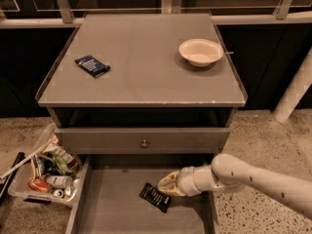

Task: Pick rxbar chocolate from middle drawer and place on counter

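Note:
The rxbar chocolate (155, 197), a small black wrapper with pale striped lettering, lies tilted on the grey floor of the open middle drawer (112, 204). My gripper (168, 184) reaches in from the right on a white arm. Its pale tip sits just above and to the right of the bar's upper end, close to it or touching it. The bar is not lifted. The counter (141, 57) is the grey cabinet top above, with a worn pale front edge.
A dark blue packet (92, 66) lies on the counter's left and a white bowl (201, 51) on its right. A closed drawer front with a round knob (144, 143) sits above the open drawer. A clear bin of clutter (46, 172) stands on the floor at left.

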`<state>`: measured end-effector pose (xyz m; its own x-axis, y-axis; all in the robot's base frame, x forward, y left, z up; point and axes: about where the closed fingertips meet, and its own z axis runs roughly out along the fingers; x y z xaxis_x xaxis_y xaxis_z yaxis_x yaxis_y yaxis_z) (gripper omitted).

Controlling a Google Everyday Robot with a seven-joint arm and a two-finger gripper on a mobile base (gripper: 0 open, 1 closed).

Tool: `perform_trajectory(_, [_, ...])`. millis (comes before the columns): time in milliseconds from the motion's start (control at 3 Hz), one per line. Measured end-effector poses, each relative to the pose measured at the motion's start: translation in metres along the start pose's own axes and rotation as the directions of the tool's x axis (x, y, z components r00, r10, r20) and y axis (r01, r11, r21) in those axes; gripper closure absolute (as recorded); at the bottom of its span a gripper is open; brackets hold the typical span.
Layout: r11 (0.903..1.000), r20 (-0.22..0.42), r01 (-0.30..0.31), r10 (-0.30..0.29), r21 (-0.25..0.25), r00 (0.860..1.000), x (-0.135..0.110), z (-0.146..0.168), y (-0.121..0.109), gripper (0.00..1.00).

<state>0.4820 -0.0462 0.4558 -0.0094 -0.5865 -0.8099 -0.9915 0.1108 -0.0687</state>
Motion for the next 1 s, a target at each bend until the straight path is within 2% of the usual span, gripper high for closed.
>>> perform_trajectory(333, [1.0,-0.001,0.003,-0.003,0.001,1.0,-0.0013,-0.0011,-0.0007,0.81])
perform_trajectory(667, [1.0,-0.001,0.003,-0.003,0.001,1.0,-0.0013,-0.001,-0.0006,0.57])
perform_trajectory(1000, [0.9996,-0.04,0.0,0.001,0.028,0.999,0.0022,0.0025,0.0025,0.35])
